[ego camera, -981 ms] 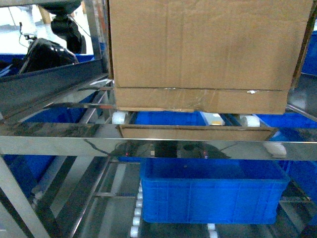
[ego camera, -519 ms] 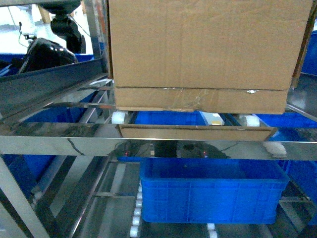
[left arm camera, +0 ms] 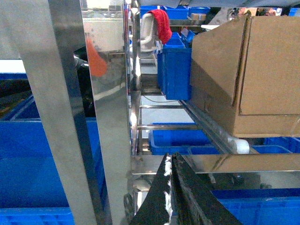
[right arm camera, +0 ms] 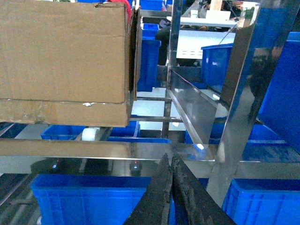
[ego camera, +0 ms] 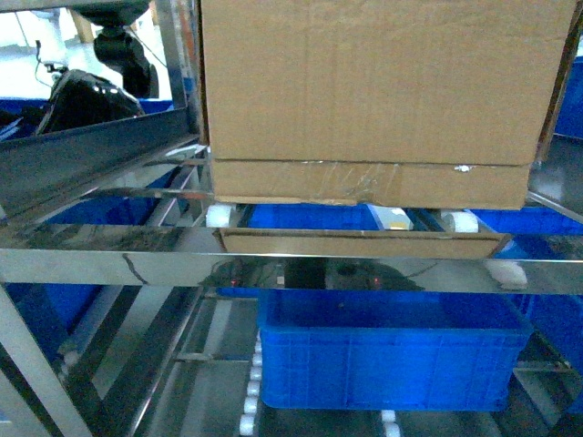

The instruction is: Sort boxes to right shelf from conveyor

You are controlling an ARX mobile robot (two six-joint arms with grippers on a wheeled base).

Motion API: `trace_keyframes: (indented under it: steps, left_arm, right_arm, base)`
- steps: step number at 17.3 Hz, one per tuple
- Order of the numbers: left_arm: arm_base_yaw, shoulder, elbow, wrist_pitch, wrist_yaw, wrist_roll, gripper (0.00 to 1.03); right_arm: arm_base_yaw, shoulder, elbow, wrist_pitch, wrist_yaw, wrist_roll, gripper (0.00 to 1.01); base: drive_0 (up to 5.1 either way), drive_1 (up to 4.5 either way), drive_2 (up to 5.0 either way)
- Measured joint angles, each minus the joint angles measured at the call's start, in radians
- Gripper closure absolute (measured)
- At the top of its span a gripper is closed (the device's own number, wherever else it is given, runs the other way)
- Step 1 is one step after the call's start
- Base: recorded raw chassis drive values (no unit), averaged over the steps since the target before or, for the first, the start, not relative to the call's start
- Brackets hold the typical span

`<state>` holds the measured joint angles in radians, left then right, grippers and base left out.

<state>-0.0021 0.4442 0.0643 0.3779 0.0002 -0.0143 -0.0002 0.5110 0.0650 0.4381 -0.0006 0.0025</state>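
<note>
The cardboard box (ego camera: pixel 373 100) sits on the white rollers (ego camera: pixel 217 216) of the stainless-steel shelf (ego camera: pixel 273 269), its front just behind the rail — so this placement looks done, and any further boxes on the conveyor, which is out of view, would remain. Both end effectors hang below the rail, apart from the box, holding nothing: the left end effector (left arm camera: pixel 171 187) and right end effector (right arm camera: pixel 169 187) each show fingers pressed together. The box is matte corrugated brown with glossy tape along its bottom seam; the frame is mirror-bright, and blue plastic crates (ego camera: pixel 392 355) sit beneath.
</note>
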Motion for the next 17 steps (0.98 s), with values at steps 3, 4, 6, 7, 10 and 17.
trace_keyframes:
  steps: [3,4,6,7,10,17]
  left_arm:
    - [0.000,-0.074,-0.020,-0.053,0.000,0.000,1.01]
    - [0.000,-0.102,-0.027,-0.072,0.000,0.000,1.01]
    - [0.000,-0.144,-0.049,-0.077,0.000,0.000,1.01]
    - [0.000,-0.173,-0.049,-0.103,0.000,0.000,1.01]
    - [0.000,-0.234,-0.049,-0.166,0.000,0.000,1.01]
    - [0.000,-0.433,-0.048,-0.388,0.000,0.000,1.01]
  right_arm:
    - [0.000,-0.085,-0.021,-0.058,0.000,0.000,0.99]
    - [0.000,-0.114,-0.029,-0.079,0.000,0.000,0.99]
    - [0.000,-0.157,-0.052,-0.087,0.000,0.000,0.99]
    - [0.000,-0.192,-0.052,-0.116,0.000,0.000,0.99]
    - [0.000,-0.263,-0.052,-0.188,0.000,0.000,0.99]
    - [0.000,-0.505,-0.050,-0.422,0.000,0.000,0.99]
  base:
    - [0.0,0.00,0.0]
    - [0.0,0.00,0.0]
    - [0.0,0.00,0.0]
    - [0.0,0.00,0.0]
    - [0.0,0.00,0.0]
    - [0.0,0.00,0.0]
